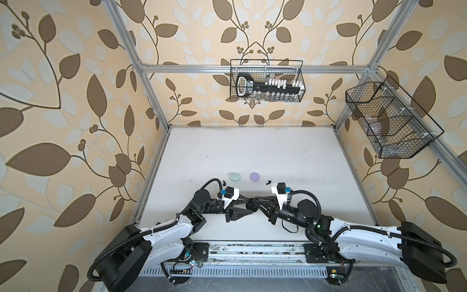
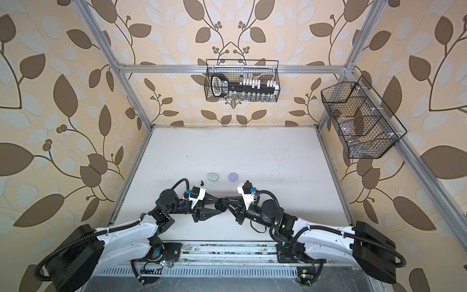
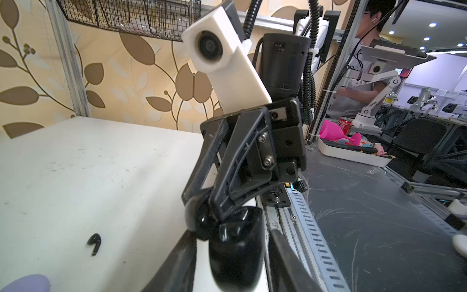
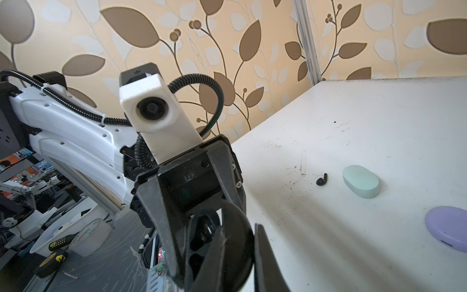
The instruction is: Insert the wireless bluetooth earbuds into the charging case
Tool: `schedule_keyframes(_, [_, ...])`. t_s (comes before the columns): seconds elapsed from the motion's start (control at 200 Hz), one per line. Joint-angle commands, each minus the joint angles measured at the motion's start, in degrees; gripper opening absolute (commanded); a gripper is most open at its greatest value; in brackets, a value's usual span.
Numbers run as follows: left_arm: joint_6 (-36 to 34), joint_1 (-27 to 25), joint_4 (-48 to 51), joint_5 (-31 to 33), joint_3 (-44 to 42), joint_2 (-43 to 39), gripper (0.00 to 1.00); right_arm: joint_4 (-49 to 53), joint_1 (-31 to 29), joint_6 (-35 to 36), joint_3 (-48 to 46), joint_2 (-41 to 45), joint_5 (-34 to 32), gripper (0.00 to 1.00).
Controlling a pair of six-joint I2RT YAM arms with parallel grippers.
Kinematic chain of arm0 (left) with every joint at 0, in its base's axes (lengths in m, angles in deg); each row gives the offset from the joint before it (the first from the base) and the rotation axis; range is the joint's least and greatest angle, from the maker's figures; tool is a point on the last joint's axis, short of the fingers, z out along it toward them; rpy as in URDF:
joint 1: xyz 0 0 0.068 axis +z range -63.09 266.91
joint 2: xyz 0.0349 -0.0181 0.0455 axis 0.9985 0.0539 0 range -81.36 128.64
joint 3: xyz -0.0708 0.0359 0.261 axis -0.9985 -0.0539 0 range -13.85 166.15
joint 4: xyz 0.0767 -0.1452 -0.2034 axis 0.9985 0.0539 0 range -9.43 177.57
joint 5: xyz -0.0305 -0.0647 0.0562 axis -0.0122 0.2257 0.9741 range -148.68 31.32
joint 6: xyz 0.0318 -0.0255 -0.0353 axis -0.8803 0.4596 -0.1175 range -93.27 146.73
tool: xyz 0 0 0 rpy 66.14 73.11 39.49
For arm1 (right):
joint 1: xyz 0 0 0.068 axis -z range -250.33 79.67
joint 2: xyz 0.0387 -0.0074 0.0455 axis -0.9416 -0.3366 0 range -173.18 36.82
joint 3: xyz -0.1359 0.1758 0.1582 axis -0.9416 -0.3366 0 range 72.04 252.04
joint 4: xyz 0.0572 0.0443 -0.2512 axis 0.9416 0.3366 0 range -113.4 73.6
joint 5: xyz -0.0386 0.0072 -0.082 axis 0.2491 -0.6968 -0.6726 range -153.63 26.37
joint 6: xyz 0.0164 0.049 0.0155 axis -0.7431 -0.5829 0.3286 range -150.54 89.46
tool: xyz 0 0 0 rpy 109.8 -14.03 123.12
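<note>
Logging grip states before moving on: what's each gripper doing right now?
Left gripper: open, fingers flanking the black case.
Right gripper: shut on the black case's lid.

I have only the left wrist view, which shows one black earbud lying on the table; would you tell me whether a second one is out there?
Observer: Yes. A second black earbud lies on the table close beside the mint case without touching it, on the side away from the lilac case.
Operator: Thank you. My view misses the mint case altogether; is it open, ready to take an earbud?
Observer: No. The right wrist view shows its lid down, so it is closed.
</note>
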Motion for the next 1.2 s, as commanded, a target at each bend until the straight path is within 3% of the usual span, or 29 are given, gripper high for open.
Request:
schedule_keyframes(0.0, [-0.54, -0.19, -0.94, -1.63, 0.19, -1.04, 0.42, -1.2, -0.27, 2.39, -0.37, 1.19, 0.98, 0.0])
schedule_keyframes(0.15, [-0.13, -0.14, -1.95, -2.66, 0.77, 0.91, 0.47, -2.15, -0.36, 2.46, 0.23, 0.55, 1.65, 0.0])
schedule_keyframes(0.545, [1.22, -0.15, -3.98, -3.1, 1.22, 2.26, 0.45, -3.03, -0.88, 3.26, 0.86, -1.79, 1.0, 0.0])
schedule_keyframes(0.82, [0.99, -0.14, -3.81, -2.75, 1.29, 2.26, 0.26, -4.26, -1.5, 3.6, 1.25, -3.45, 0.84, 0.0])
schedule_keyframes(1.05, [0.61, -0.14, -3.67, -1.39, 1.16, 2.11, 0.02, -4.41, -1.67, 3.53, 1.37, -4.08, 0.34, 0.02])
schedule_keyframes(1.11, [0.16, -0.17, -2.89, -0.53, 1.14, 2.08, 0.0, -3.78, -1.63, 3.43, 1.45, -3.71, -0.37, 0.08])
schedule_keyframes(1.195, [-1.39, -0.14, -1.59, 0.77, 0.93, 2.0, 0.0, -1.37, -1.13, 1.9, 2.02, -2.5, -3.45, 0.27])
